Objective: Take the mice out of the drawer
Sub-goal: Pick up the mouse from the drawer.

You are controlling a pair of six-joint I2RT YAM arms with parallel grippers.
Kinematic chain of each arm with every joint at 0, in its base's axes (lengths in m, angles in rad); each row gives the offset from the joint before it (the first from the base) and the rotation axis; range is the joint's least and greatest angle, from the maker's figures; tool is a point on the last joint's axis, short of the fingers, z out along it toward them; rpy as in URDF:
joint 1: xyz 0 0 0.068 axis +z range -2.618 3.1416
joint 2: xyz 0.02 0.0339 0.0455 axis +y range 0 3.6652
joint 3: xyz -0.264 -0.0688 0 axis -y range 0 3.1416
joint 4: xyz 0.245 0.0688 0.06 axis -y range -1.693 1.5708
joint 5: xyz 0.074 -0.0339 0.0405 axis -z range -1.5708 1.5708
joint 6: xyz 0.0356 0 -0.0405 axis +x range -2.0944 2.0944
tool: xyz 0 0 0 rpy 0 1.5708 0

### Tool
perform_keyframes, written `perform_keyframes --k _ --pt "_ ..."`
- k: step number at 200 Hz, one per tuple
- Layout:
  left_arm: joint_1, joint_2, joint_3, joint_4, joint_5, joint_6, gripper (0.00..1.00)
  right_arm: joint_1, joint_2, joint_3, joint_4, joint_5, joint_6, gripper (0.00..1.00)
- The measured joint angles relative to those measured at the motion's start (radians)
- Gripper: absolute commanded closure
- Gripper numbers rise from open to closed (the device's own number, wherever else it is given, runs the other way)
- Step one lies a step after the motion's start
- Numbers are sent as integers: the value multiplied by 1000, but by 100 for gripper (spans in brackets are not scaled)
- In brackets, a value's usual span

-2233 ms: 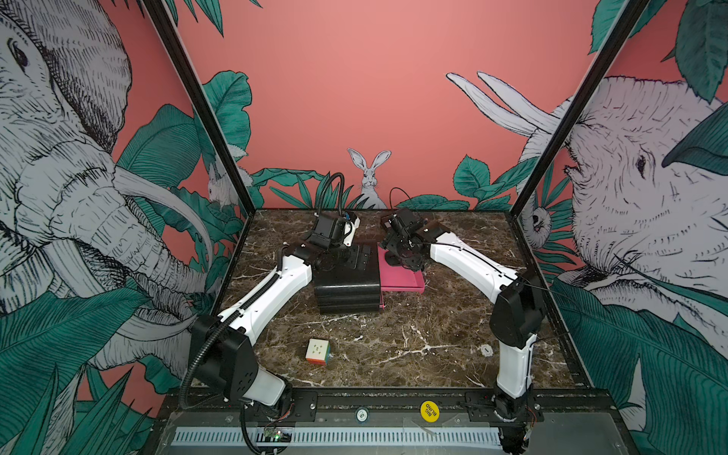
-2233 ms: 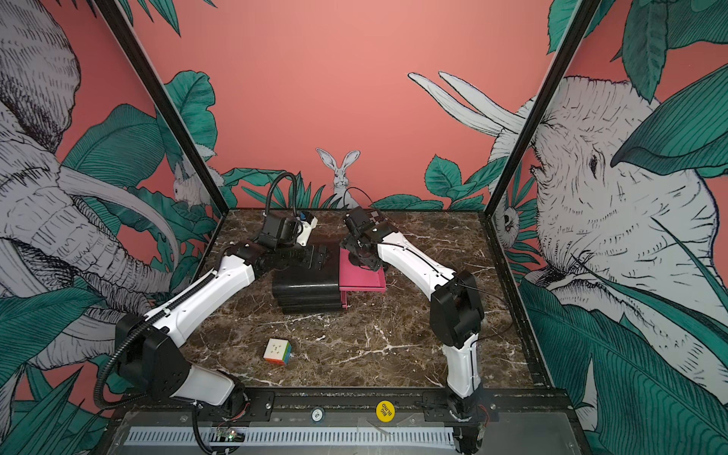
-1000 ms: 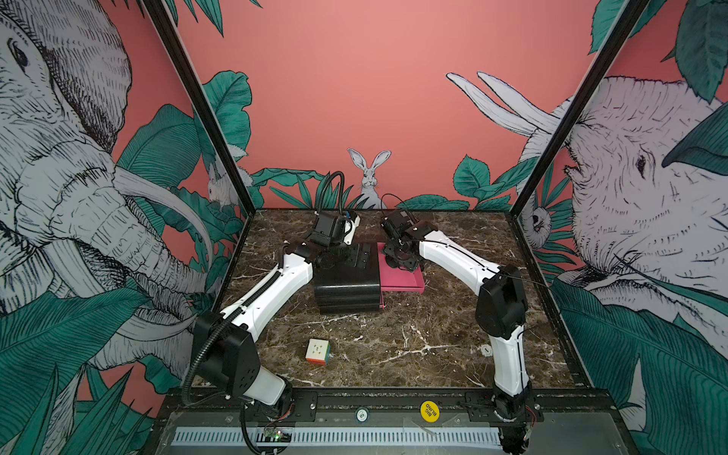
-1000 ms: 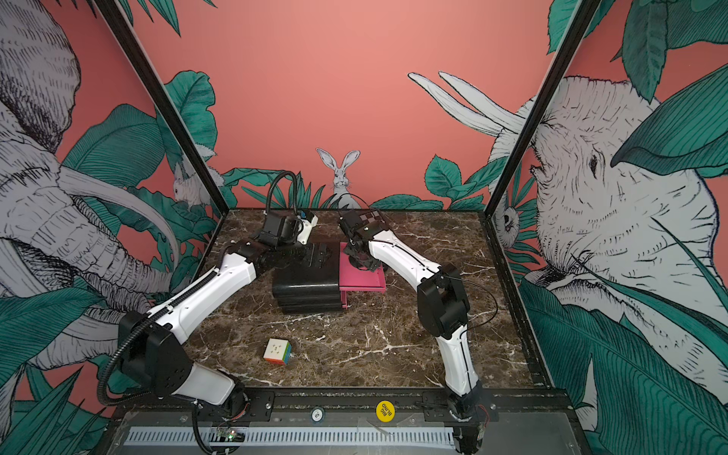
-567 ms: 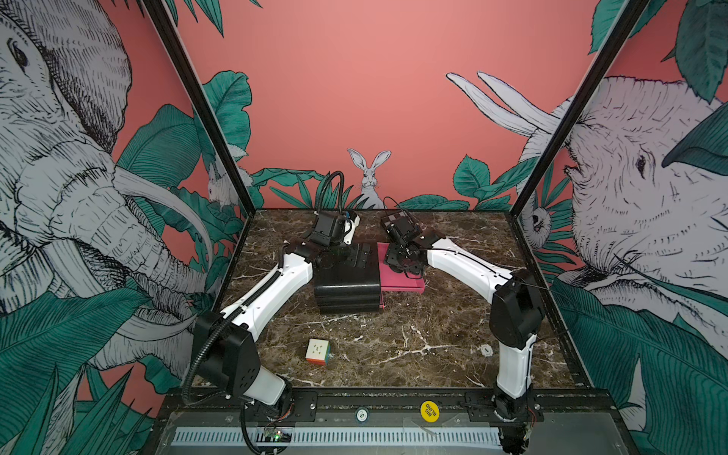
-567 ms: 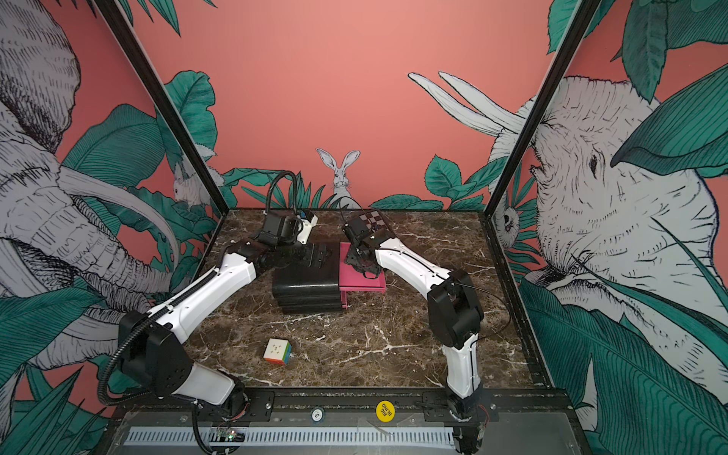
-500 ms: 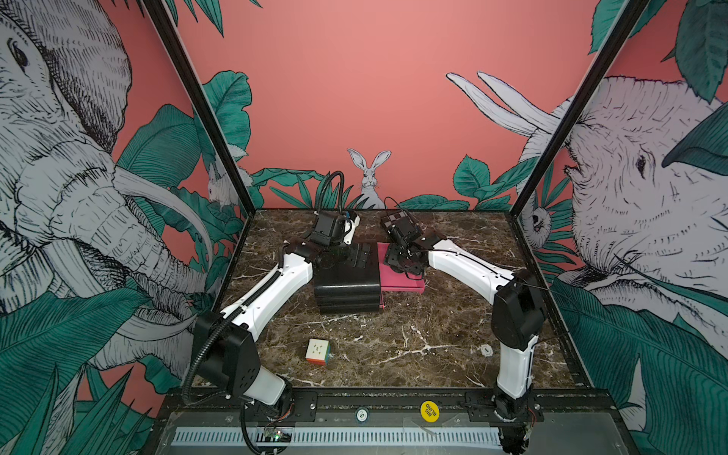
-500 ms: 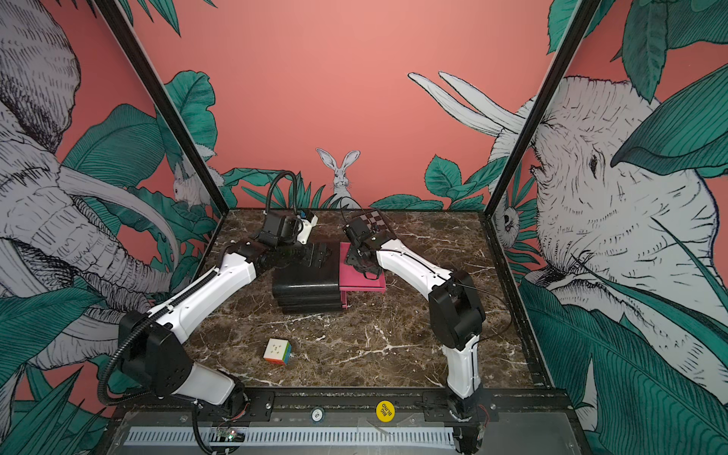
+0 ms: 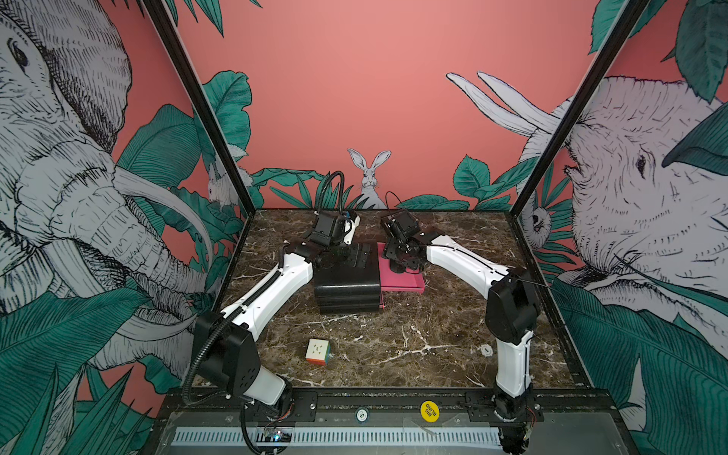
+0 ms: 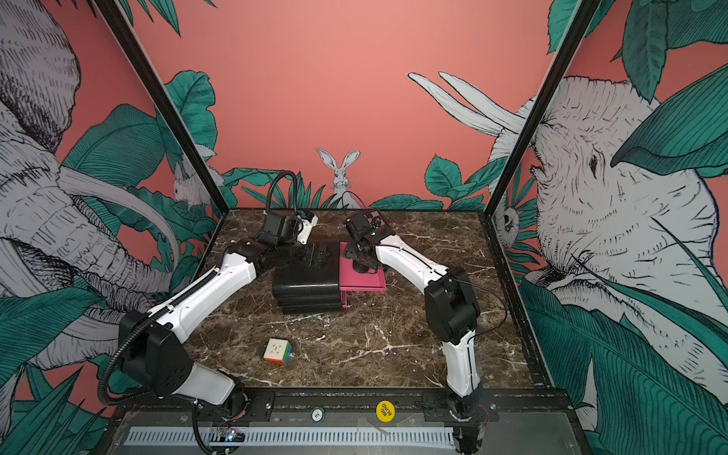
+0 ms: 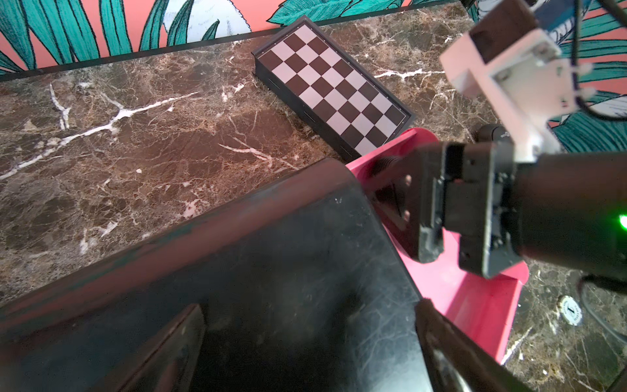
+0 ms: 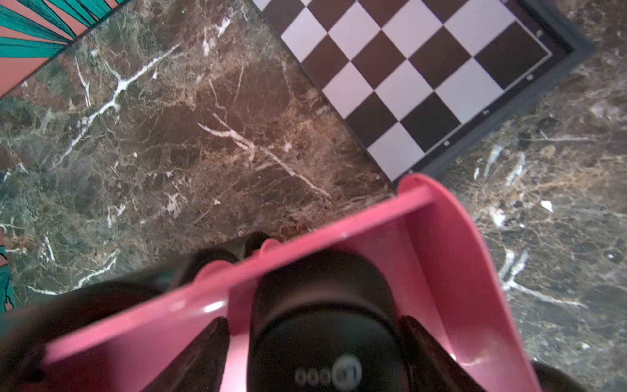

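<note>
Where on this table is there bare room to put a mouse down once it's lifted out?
Widest bare marble lies in front of the black cabinet, between the puzzle cube and the right arm's base. Right of the pink drawer is bare too, under the right arm. Crowded: the back middle, with chessboard, drawer and both arms.

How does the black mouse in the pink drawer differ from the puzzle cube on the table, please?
The black mouse is dark, rounded and low; the puzzle cube is multicoloured and boxy. The mouse lies in the open pink drawer, while the cube sits on the marble table nearer the front. The right gripper straddles the mouse; no gripper is near the cube. Both are small loose items.
</note>
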Motion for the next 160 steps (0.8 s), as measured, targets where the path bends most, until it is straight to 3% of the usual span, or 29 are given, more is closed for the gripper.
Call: perform_keyframes --k 41,118,160 --pt "0 3 2 2 -3 0 1 -1 27 42 -29 10 -4 29" --pt "0 23 17 13 -7 1 1 -3 -21 -39 31 -29 -90 30" --pt "0 27 20 17 -11 0 1 -3 -25 -43 32 -42 -113 39"
